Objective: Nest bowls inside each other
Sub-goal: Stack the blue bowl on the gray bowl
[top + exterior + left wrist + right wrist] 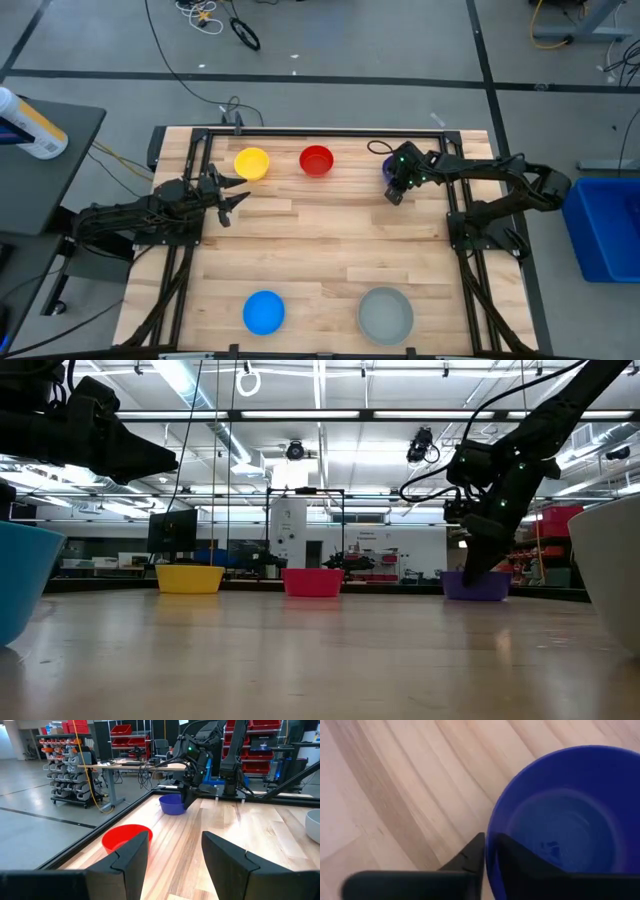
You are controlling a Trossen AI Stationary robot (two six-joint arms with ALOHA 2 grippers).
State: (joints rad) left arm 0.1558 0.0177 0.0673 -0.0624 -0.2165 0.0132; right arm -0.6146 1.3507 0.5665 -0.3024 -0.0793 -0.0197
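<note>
The wooden table (320,240) has five bowls on it, and none of them sits inside another yet, so the nesting job looks like it is only just starting. The biggest one, the grey bowl (386,314), sits alone at the near edge, with the light blue bowl (264,312) beside it but apart. At the far edge the yellow bowl (251,163) and the red bowl (316,160) stand next to each other, not touching. The dark blue bowl (389,168) is at the far right, and the right gripper (397,188) is pinching its rim, one finger inside and one outside. The left gripper (232,197) waits near the yellow bowl with its fingers spread and nothing between them. All four joins are left to do.
</note>
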